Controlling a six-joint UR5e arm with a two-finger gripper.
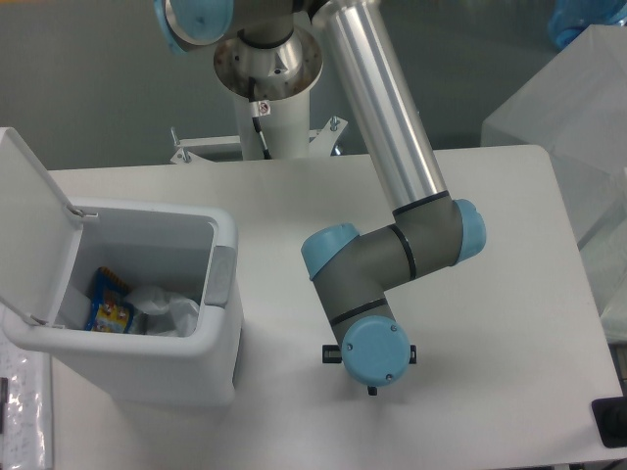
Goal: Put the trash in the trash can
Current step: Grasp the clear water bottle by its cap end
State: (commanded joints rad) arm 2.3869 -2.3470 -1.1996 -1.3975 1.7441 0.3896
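At the tabletop's (490,392) left edge you have the white boxy plastic trash can (186,367), its flat hinged lid (24,220) standing open and its grey front latch (222,276) facing the arm. Inside it you can see a thin whitish-clear plastic bag (162,305) lying just beside a blue-and-yellow snack packet (110,304). Right of the can, near the middle of the tabletop, the grey arm with light-blue joint caps (377,274) bends down over the surface. Its wrist hides the tool from you, so you cannot tell how far open it is or what it holds. The water bottle is not visible to you.
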